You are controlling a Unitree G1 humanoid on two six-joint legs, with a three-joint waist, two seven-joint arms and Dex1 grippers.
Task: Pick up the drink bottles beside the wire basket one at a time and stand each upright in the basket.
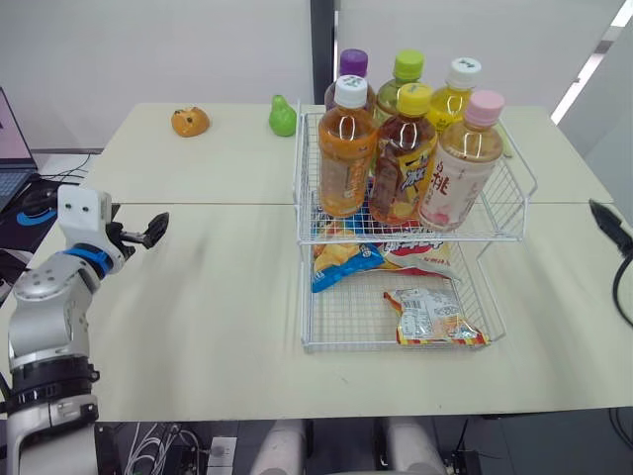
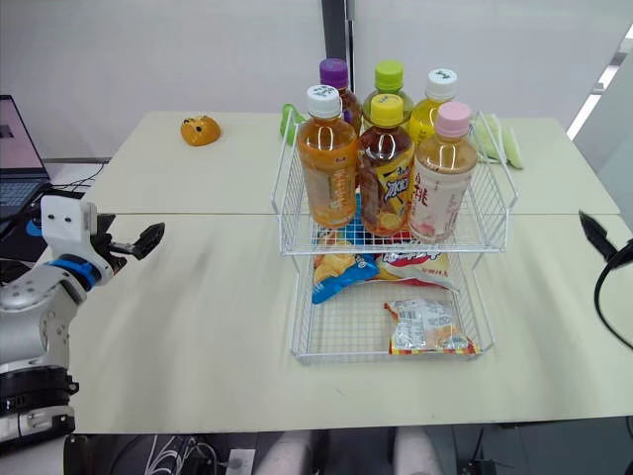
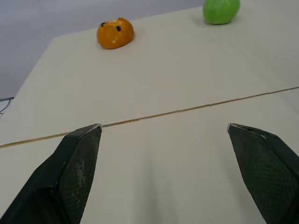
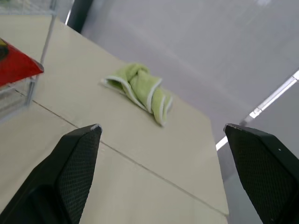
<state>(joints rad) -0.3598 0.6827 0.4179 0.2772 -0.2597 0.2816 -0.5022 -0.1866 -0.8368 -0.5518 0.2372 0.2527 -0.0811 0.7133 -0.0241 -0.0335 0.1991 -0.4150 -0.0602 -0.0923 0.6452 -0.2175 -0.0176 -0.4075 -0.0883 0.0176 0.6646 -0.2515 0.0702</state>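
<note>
At upper centre of the frame, six drink bottles [image 1: 403,158] stand upright in the top tier of the wire basket [image 1: 475,238]. Left gripper [image 1: 156,228] hovers at middle left by the table [image 1: 218,297] edge, fingers spread wide, empty. Right gripper [image 1: 607,220] sits at the right edge, likewise wide and empty.

**Wire basket** [image 1: 510,203]: white, two tiers, standing on the desk [image 1: 198,297]. The upper tier holds six capped drink bottles, all upright, close together in two rows of three.

**Front row, left to right:**
- white-capped orange bottle [image 1: 346,148]
- yellow-capped bottle [image 1: 404,158], dark amber drink, yellow label
- pink-capped bottle [image 1: 460,168], pale peach drink

**Back row, left to right:**
- purple-capped bottle [image 1: 353,63]
- green-capped bottle [image 1: 407,66]
- white-capped yellow bottle [image 1: 461,74]
</note>
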